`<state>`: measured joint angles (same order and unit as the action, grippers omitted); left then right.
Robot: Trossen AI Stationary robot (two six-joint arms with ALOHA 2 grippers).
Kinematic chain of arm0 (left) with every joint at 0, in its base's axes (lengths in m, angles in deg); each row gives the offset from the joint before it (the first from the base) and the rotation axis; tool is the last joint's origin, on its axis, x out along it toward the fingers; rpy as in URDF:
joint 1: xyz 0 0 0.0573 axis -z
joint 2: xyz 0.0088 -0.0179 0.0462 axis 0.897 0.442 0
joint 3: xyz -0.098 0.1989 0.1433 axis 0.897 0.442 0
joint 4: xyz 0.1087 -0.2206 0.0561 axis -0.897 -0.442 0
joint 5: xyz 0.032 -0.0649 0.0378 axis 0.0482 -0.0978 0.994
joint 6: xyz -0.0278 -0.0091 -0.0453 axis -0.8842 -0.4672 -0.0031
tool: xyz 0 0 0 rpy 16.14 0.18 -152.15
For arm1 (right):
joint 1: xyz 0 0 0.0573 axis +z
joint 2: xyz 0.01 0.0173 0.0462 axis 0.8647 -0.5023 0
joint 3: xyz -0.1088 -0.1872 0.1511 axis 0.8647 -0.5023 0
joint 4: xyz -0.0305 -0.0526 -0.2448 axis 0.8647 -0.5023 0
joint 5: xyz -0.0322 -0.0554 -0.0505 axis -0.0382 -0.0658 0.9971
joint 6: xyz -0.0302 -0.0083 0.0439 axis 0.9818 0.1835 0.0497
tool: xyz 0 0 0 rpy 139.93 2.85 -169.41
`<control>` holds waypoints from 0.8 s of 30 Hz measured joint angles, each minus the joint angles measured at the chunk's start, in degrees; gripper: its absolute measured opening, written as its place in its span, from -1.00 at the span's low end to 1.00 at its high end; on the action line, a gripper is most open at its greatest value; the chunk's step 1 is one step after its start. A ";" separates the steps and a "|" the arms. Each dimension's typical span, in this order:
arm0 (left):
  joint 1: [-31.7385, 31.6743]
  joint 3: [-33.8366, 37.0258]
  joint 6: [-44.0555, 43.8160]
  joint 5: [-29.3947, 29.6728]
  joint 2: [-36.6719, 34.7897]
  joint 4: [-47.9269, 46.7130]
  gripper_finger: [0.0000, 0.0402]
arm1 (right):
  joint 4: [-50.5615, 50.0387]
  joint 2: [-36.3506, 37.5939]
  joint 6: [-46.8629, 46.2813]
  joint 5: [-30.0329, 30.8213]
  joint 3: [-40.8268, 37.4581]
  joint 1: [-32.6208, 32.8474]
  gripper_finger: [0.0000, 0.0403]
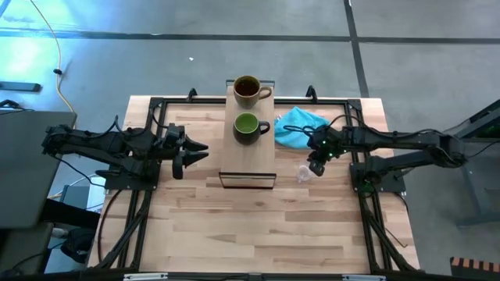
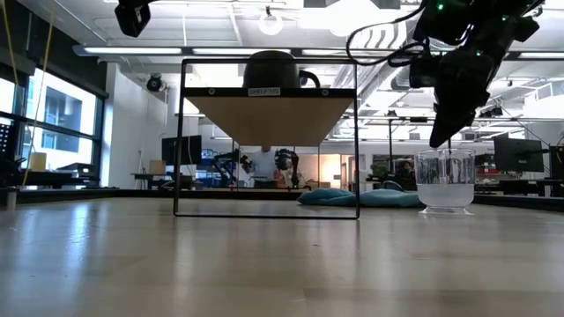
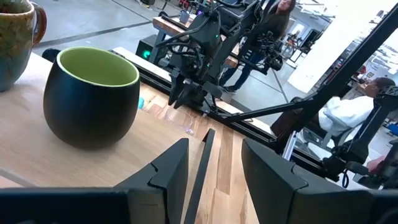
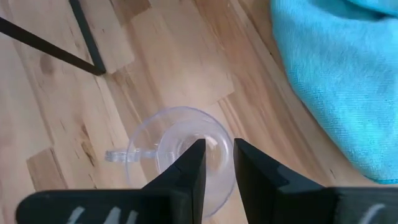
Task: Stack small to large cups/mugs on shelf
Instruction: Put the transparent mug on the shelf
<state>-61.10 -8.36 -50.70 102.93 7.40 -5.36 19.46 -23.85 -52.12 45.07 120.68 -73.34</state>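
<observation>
Our right gripper (image 4: 217, 163) hangs over the glass cup (image 4: 177, 152), just right of the shelf (image 1: 247, 160), jaws narrowly parted, seemingly empty. We could tip it. Our left gripper (image 1: 195, 152) waits open, left of the shelf.

**Open workshop behind a wooden bench**

A light-wood bench (image 1: 258, 234) stands on a grey concrete floor (image 1: 234, 55) crossed by dark lines. Beyond it the room is deep and bright: tall windows (image 2: 53, 123) on one side, long ceiling lights (image 2: 203, 50), white beams, distant desks with monitors (image 2: 518, 154), and a seated person (image 3: 348, 112).

two mugs (image 1: 247, 91), one glass cup (image 1: 305, 172), one cloth (image 1: 300, 126)
</observation>
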 joint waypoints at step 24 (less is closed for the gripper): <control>-0.02 0.02 0.81 0.03 -0.01 -0.24 -0.31 | 0.97 -4.20 0.00 -2.59 -0.09 0.00 -0.63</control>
<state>-61.11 -8.34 -49.88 102.96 7.39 -5.60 20.43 -28.05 -52.12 42.47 120.60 -73.34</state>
